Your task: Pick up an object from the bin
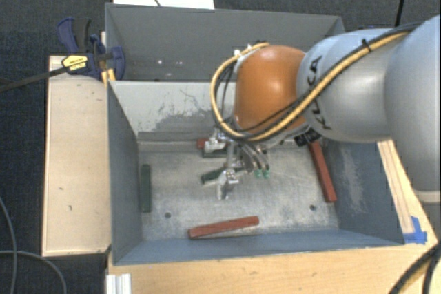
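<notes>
Camera view is showing the claw hanging low over the middle of the bin floor; whether it is wide or narrow cannot be told. A small dark piece is lying just beside it, toward the left wall. A long red-brown bar is lying along the front edge, a second red-brown bar is lying near the right wall, and a dark green bar is resting by the left wall

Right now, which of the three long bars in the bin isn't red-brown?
The left bar: dark green, lying alone at the view's left side. The front bar and the right bar are both red-brown.
</notes>
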`<state>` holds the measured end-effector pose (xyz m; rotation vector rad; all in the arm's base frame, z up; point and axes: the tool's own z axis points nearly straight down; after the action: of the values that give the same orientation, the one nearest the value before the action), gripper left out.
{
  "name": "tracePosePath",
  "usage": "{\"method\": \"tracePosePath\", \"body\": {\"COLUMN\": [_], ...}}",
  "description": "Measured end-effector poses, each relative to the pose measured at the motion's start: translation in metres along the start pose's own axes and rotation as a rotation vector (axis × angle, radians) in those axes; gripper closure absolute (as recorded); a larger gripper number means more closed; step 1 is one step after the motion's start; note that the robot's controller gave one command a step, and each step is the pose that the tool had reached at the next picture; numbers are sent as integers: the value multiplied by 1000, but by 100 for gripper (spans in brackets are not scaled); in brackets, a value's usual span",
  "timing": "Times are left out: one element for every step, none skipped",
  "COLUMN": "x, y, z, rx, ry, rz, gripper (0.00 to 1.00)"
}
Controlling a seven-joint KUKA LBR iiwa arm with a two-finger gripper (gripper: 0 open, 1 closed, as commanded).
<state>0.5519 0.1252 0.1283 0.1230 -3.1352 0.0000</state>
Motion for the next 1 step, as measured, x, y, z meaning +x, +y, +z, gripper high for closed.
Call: {"method": "tracePosePath", "body": {"x": [-2], "y": [-4], "z": [-8], "rx": [0], "ry": [-5], "rz": [-29], "gripper": [0]}}
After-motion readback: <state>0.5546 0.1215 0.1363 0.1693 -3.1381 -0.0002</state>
